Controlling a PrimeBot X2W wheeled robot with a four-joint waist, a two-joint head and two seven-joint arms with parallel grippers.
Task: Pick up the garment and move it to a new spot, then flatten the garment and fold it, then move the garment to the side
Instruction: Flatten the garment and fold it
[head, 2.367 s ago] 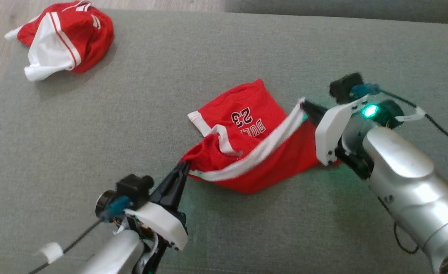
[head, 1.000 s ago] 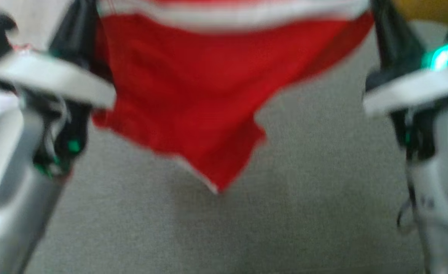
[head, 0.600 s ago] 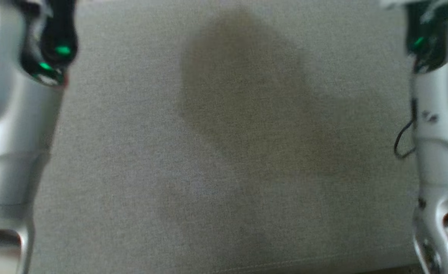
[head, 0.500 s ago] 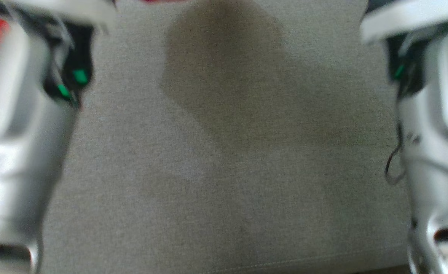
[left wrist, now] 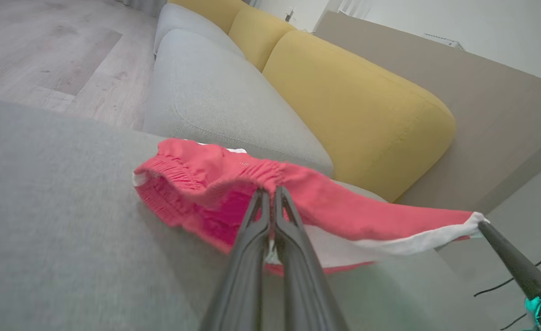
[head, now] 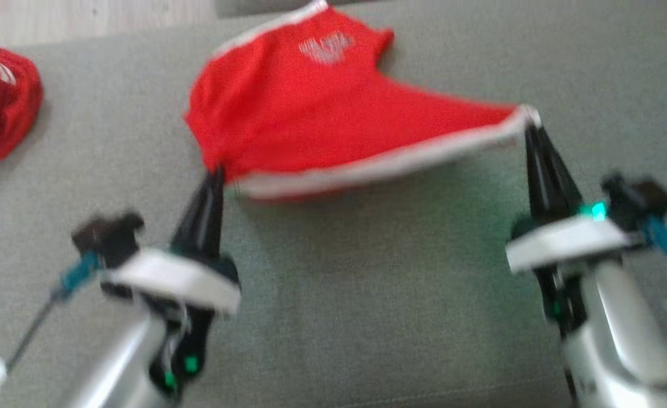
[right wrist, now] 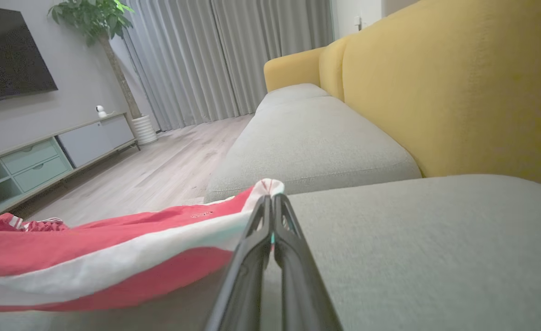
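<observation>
Change: red shorts [head: 310,113], bunched between the hands 2.4 s back and hoisted a second ago, are now thrown out ahead of both hands on the sofa seat [head: 367,294] (the view itself swung too). This reads as relocation about done, flattening begun.

Grip: left hand [head: 218,171] and right hand [head: 529,127] have fingers pinched fully together. Each holds one end of the white-trimmed edge, taut between them.

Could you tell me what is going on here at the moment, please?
The robot holds a red garment by its white-trimmed edge: left end effector shut on one end, right end effector on the other. The edge is stretched between them; the far part lies on the grey cushion. It is not yet folded.
</observation>
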